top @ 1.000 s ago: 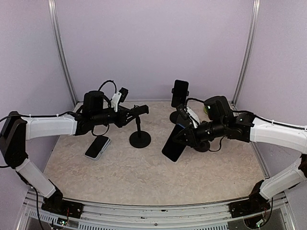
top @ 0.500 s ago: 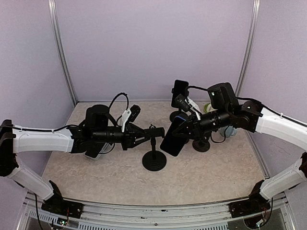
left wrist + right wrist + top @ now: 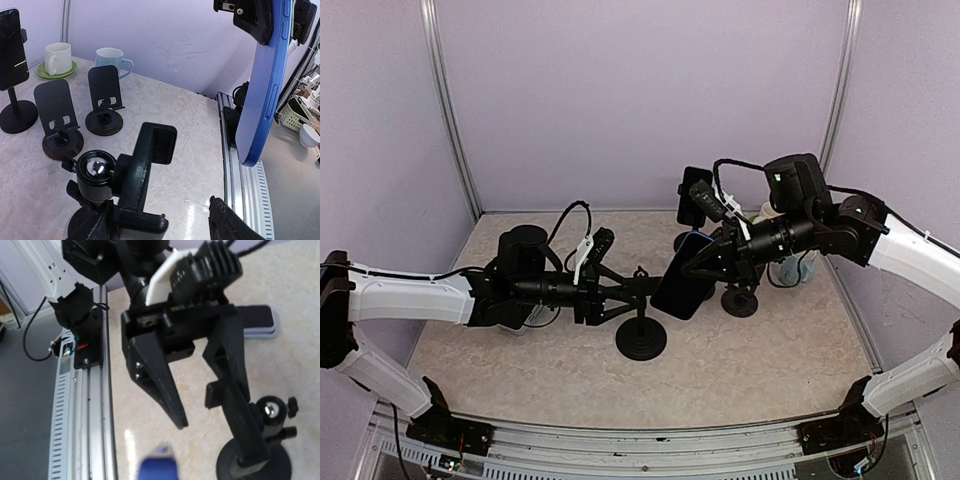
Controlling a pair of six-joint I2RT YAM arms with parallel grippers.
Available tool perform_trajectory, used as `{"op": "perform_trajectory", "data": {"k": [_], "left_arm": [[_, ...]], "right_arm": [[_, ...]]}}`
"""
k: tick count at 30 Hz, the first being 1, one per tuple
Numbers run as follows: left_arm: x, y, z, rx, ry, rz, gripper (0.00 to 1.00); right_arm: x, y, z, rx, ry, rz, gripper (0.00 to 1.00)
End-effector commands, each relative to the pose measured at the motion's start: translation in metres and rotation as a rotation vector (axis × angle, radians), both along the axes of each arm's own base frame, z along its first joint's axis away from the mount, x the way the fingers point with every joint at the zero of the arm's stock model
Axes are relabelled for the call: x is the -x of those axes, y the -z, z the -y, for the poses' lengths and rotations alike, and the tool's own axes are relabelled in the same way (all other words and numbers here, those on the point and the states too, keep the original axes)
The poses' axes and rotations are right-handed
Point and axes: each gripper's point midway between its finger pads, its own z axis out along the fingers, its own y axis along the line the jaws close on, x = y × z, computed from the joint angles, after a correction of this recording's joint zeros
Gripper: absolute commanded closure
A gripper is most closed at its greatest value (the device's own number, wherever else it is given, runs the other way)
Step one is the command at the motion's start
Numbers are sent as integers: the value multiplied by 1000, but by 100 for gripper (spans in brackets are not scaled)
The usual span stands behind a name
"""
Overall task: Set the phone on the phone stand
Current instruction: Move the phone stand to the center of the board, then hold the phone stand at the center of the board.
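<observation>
The black phone stand (image 3: 641,342) has a round base, a ball joint and a clamp head (image 3: 144,172). My left gripper (image 3: 623,291) is open around the clamp head, which rests against one finger (image 3: 95,227); the other finger (image 3: 227,225) stands well apart. My right gripper (image 3: 716,262) is shut on the top of a blue phone (image 3: 680,282) and holds it upright in the air just right of the clamp head. The phone hangs edge-on in the left wrist view (image 3: 262,90) and shows as a blur in the right wrist view (image 3: 157,467).
A pale phone (image 3: 257,320) lies flat on the table behind the left arm. A black phone sits on a second stand (image 3: 693,195) at the back. Two flat black stands (image 3: 57,115) (image 3: 105,100), a white mug on a green saucer (image 3: 57,57) and a blue mug (image 3: 112,60) stand back right.
My left gripper has moved right and towards the front, and the stand has shifted with it. My right gripper has lifted the blue phone, close to the clamp head.
</observation>
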Motion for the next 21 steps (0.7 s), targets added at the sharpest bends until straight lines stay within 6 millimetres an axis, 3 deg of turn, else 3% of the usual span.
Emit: {"op": "perform_trajectory", "data": {"k": [1, 6, 21], "left_arm": [[10, -11, -1, 37, 41, 35, 40], [11, -12, -7, 41, 53, 48, 45], [-2, -14, -13, 50, 114, 58, 48]], "right_arm": [[7, -37, -2, -81, -54, 136, 100], [15, -51, 1, -136, -87, 178, 100], [12, -34, -2, -112, -76, 141, 100]]}}
